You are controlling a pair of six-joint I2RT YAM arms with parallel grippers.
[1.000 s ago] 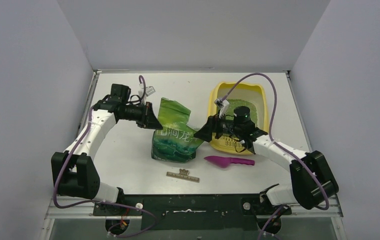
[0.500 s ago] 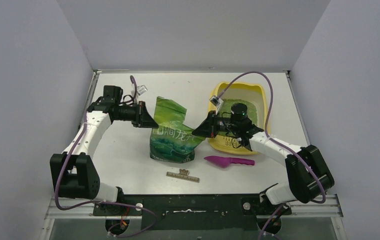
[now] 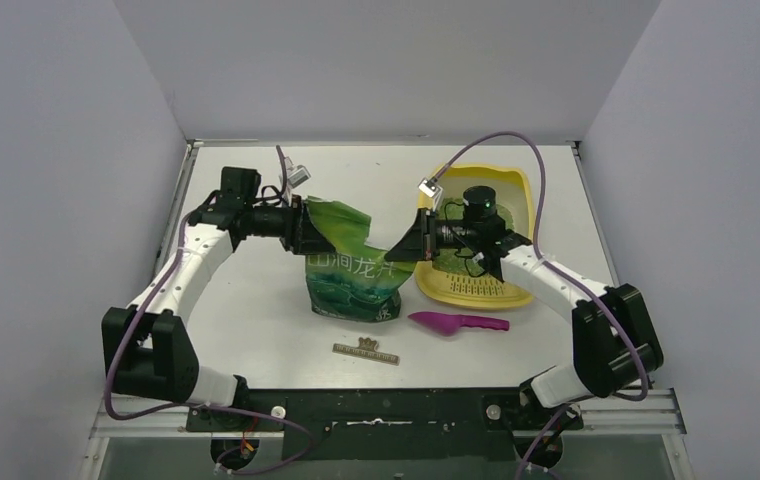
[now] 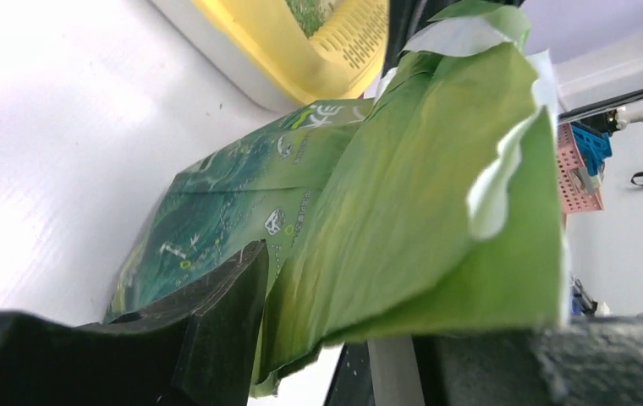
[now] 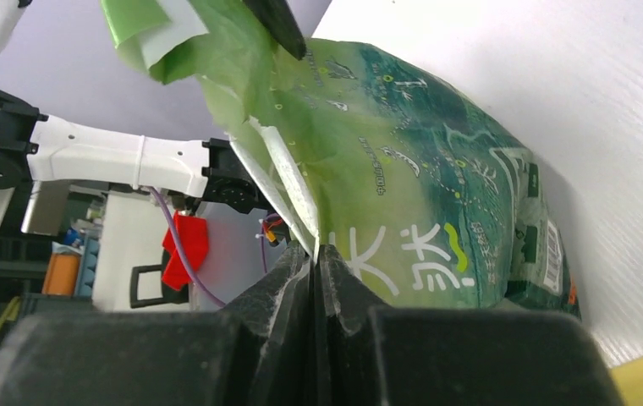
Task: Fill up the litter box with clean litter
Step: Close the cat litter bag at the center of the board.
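Observation:
The pale yellow litter box (image 3: 528,205) sits at the right back of the table, with its grate end (image 3: 476,287) nearest me. Light-green clean litter (image 4: 308,12) lies inside it. A glossy green litter bag (image 3: 351,275) stands left of the box with its torn top open. My right gripper (image 3: 406,248) is shut on the bag's upper right edge (image 5: 297,199), pinching the film at its tips (image 5: 314,251). My left gripper (image 3: 308,228) is at the bag's upper left. Its jaws stand apart, and the bag's pale-green flap (image 4: 420,194) lies loosely between them.
A magenta scoop (image 3: 456,322) lies on the table in front of the litter box. A small brown strip (image 3: 366,349) lies near the front edge, below the bag. Grey walls close in the table on three sides.
My right gripper has closed on the bag's right edge and lifted slightly. My left gripper, shut before, has opened its jaws at the bag's top left. The bag has shifted a little right.

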